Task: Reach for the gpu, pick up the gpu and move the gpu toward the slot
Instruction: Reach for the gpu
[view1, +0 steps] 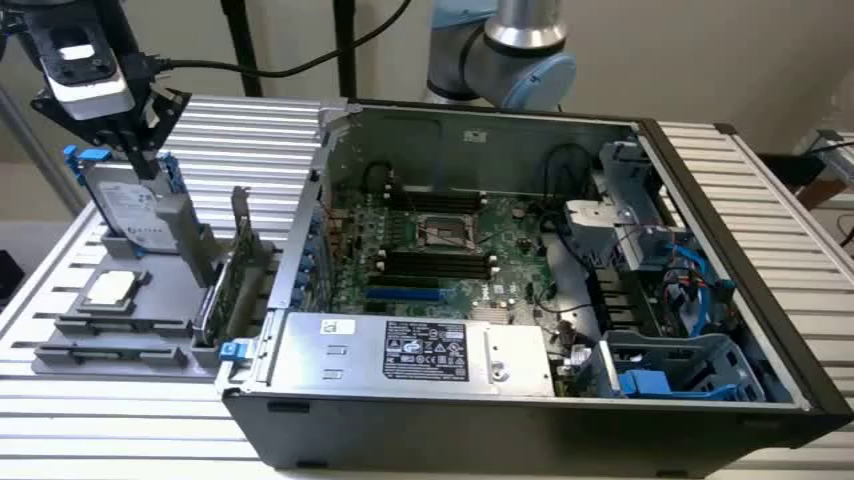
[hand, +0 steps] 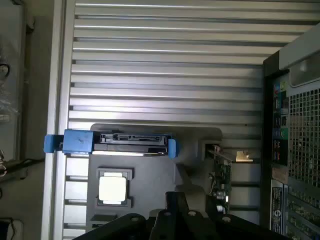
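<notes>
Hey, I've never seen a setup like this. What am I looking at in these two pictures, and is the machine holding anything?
This is a robot arm with a gripper at its end. One picture comes from a camera off the arm, the other from a camera on its wrist, looking down. On the slatted table stand an open computer case and, at the exterior view's left, a gray holder with a hard drive, a small chip and the gpu, a green card on edge. The gripper hangs nearest the hard drive. It seems to hold nothing; the gpu sits in the holder.
</notes>
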